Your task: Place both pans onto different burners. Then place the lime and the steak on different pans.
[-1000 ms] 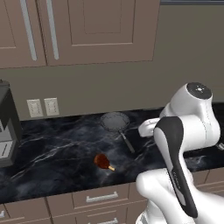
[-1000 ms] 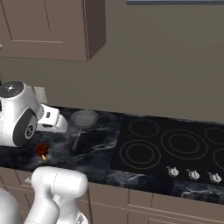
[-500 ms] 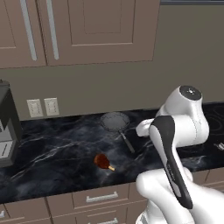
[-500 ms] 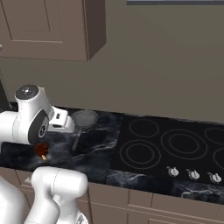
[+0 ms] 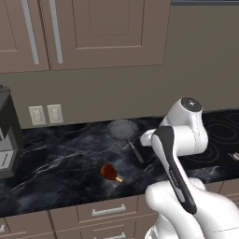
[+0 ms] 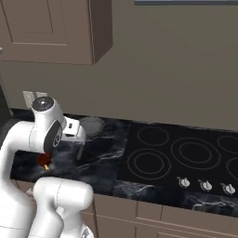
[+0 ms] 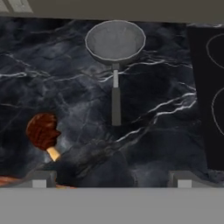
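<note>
Grey pan [image 7: 115, 40] sits on the counter [image 7: 166, 109] by the wall, handle pointing toward the front edge, steak [image 7: 43, 131] nearby, gripper [image 7: 111, 180] spread wide above, apparently empty.

Nothing here can be read: the small brand lettering and logo on the robot arm are too blurred.
</note>
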